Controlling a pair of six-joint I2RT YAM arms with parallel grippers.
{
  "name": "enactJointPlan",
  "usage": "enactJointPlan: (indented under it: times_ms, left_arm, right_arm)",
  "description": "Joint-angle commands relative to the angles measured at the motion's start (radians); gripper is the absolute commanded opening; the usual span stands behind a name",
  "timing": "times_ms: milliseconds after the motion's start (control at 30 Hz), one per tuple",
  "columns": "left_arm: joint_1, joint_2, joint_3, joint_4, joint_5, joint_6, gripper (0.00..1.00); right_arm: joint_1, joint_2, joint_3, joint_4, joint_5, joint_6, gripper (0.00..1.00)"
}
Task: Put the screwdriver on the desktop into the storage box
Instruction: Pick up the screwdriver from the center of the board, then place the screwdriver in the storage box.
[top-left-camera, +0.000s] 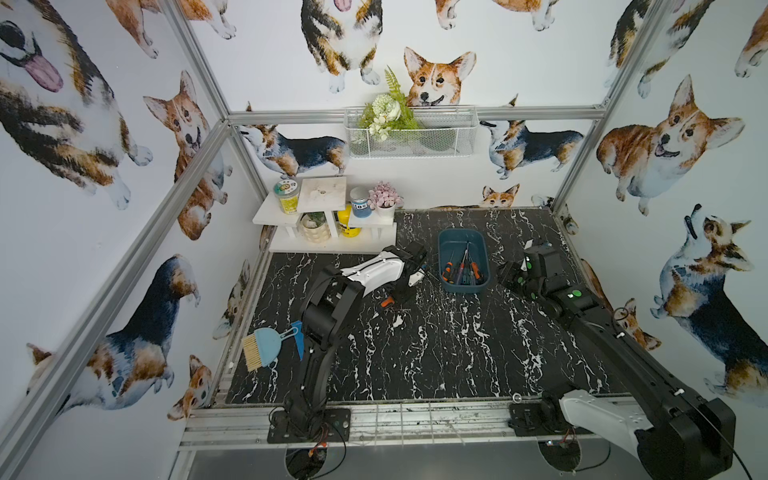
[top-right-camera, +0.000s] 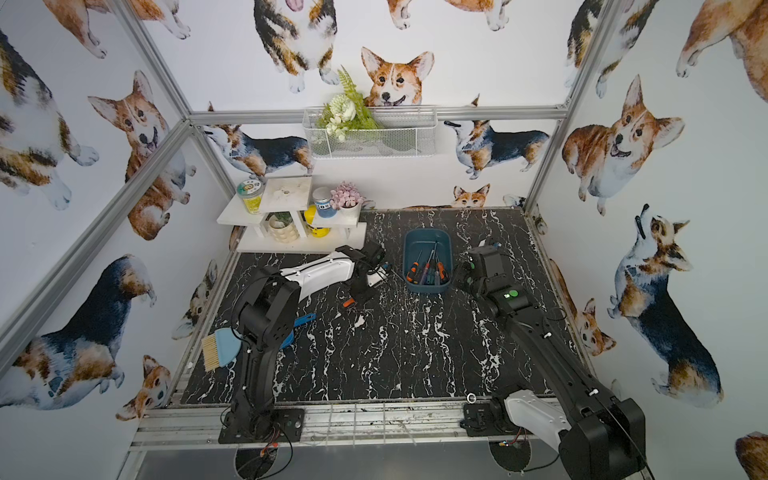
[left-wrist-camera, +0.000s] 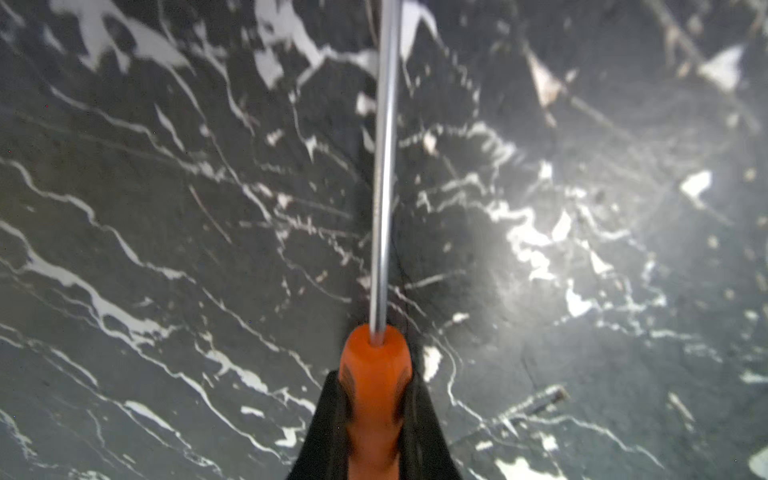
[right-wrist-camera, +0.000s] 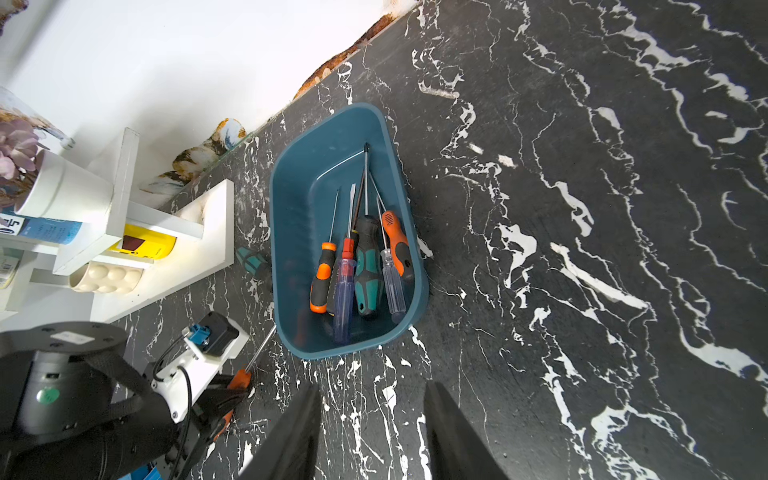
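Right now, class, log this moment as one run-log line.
left hand: shut on screwdriver | right hand: open, empty | storage box: holds other screwdrivers | step: grasped, not yet boxed

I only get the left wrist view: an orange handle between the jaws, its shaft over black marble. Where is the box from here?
Observer: The box lies just past the shaft's tip. The held screwdriver points at its near corner.
Reviewer: Anything inside it?
Observer: Yes, several screwdrivers lie in it, handles toward the robot.
Reviewer: And the other arm?
Observer: The right gripper hovers on the box's far side, open and empty.
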Motion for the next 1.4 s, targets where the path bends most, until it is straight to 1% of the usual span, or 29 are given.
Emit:
enactJointPlan:
  times_ms: [0,33,167,267,367,467,533,667,733,867,967,1100,1167,1267,1367]
  left_arm:
    - [-0.007,-0.085,-0.055,-0.038,0.060,-0.079,0.03]
    - [-0.011,-0.118,-0.073,-0.025,0.072,-0.097,0.00]
    - [-0.067,-0.255,-0.133,0.027,0.113,-0.190,0.00]
    - [-0.125,-0.318,-0.126,0.082,0.154,-0.278,0.00]
    - [-0.148,-0.324,-0.079,0.191,0.186,-0.433,0.00]
    - [-0.156,-0.263,0.018,0.292,0.203,-0.586,0.00]
    - [-0.164,-0.202,0.105,0.318,0.186,-0.657,0.00]
    - [-0.176,-0.056,0.292,0.320,0.183,-0.721,0.00]
    - [-0.178,0.022,0.378,0.286,0.175,-0.751,0.00]
    - [-0.176,0.171,0.542,0.208,0.139,-0.777,0.00]
    - [-0.177,0.251,0.638,0.175,0.077,-0.775,0.00]
    - [-0.175,0.377,0.808,0.056,0.009,-0.762,0.00]
    - [-0.175,0.427,0.865,0.017,-0.003,-0.750,0.00]
    - [-0.175,0.473,0.908,-0.019,0.006,-0.735,0.00]
    - [-0.175,0.490,0.919,-0.030,0.010,-0.717,0.23]
  right_arm:
    - [-0.002,0.003,0.001,0.000,0.026,-0.005,0.46]
    - [-0.002,0.007,0.004,0.002,0.026,-0.006,0.46]
    - [-0.002,0.032,0.008,0.021,0.012,-0.006,0.46]
    - [-0.002,0.050,0.013,0.032,0.004,-0.002,0.46]
    - [-0.002,0.056,0.018,0.038,0.018,-0.011,0.46]
    - [-0.002,0.057,0.036,0.031,0.045,-0.029,0.47]
    - [-0.002,0.054,0.050,0.022,0.052,-0.038,0.47]
    - [-0.005,0.027,0.036,0.024,0.055,-0.018,0.47]
    - [-0.005,0.017,0.024,0.038,0.038,0.001,0.47]
    - [-0.004,0.006,0.003,0.042,0.024,0.022,0.46]
    - [-0.004,-0.003,-0.012,0.044,0.024,0.021,0.46]
    - [-0.005,0.002,-0.017,0.047,0.022,0.020,0.46]
    - [-0.005,0.002,-0.022,0.051,0.020,0.020,0.46]
    - [-0.005,0.002,-0.023,0.051,0.021,0.016,0.47]
    - [-0.004,-0.001,-0.028,0.051,0.028,0.012,0.47]
